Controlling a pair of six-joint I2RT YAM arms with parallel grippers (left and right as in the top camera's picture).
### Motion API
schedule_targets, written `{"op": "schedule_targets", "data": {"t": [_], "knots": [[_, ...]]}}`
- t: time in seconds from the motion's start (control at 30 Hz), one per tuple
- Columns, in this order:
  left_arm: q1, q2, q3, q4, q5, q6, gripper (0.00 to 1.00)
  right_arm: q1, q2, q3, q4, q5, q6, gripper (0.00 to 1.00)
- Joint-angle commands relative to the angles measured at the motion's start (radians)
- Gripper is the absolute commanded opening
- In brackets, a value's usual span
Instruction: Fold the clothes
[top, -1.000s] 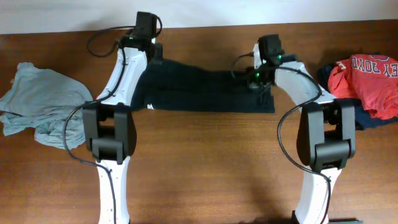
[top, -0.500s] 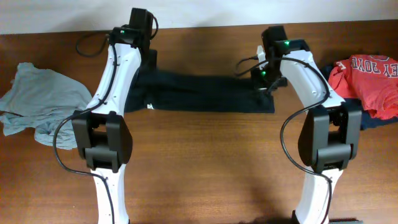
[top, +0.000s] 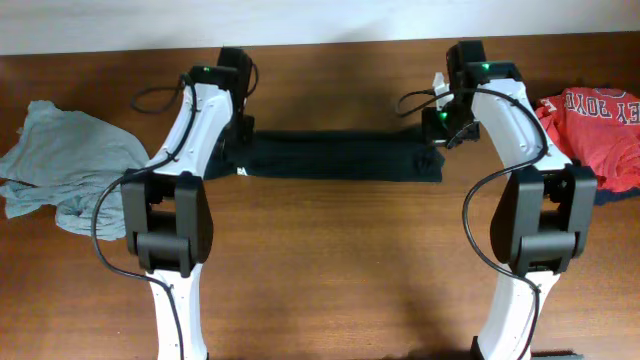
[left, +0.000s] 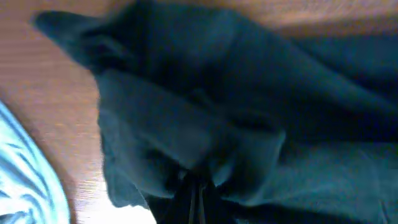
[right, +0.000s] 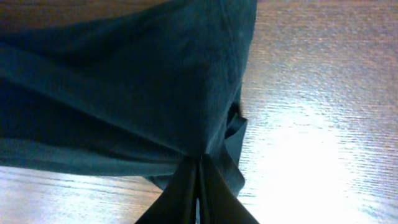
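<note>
Your black T-shirt (top: 340, 157) now lies as a much narrower strip across the table (top: 330, 270) than it did a second ago. Its far edge is drawn in toward the near edge, while the near edge and the small white mark (top: 241, 171) sit where they were. Both arms have shifted with it, and the right one has swung outward toward the red shirt (top: 595, 125). That reads as a lengthwise fold in progress, with the far half being carried over the near half. You have the left gripper (left: 196, 183) pinched tight on a bunched wad of black cloth at the shirt's left end. The right gripper (right: 200, 165) is clamped on the fabric at the right end, where a small fold hangs beside the fingers. In both wrist views the cloth between your grips looks draped and lifted rather than flat, so the fold is probably not laid down yet. The left end looks more crumpled than the right, so expect a less tidy edge there. The grey-blue shirt (top: 65, 165) lies well apart at the far left, clear of your work.
</note>
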Motion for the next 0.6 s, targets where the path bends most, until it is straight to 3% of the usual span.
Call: {"op": "schedule_targets", "data": {"t": [0.0, 0.03, 0.07, 0.13, 0.2, 0.27, 0.5, 0.53, 0.57], "knots": [[0.002, -0.012, -0.018, 0.015, -0.026, -0.011, 0.01, -0.001, -0.022, 0.017, -0.001, -0.018, -0.013, 0.22], [0.003, -0.012, -0.018, 0.018, -0.027, -0.01, 0.1, -0.001, -0.022, 0.017, -0.007, -0.018, -0.012, 0.58], [0.003, -0.012, -0.017, 0.019, -0.028, -0.01, 0.22, -0.001, -0.022, 0.018, -0.018, -0.018, -0.012, 0.78], [0.003, -0.012, -0.017, 0.02, -0.034, -0.01, 0.35, -0.003, -0.022, 0.018, -0.04, -0.026, -0.008, 0.92], [0.003, -0.013, -0.016, 0.019, -0.033, -0.011, 0.52, -0.014, -0.022, 0.018, -0.061, -0.048, -0.004, 0.96], [0.003, -0.013, -0.01, 0.018, -0.033, -0.013, 0.6, -0.03, -0.022, 0.018, -0.072, -0.094, -0.005, 0.97], [0.02, -0.055, 0.016, 0.018, -0.032, -0.095, 0.72, -0.068, -0.021, 0.004, -0.081, -0.2, -0.035, 0.93], [0.025, -0.069, 0.023, 0.018, -0.029, -0.112, 0.8, -0.068, -0.021, -0.003, -0.075, -0.201, -0.042, 0.92], [0.029, -0.08, 0.027, 0.018, -0.024, -0.123, 0.95, -0.066, -0.021, -0.01, -0.071, -0.201, -0.042, 0.89]]}}
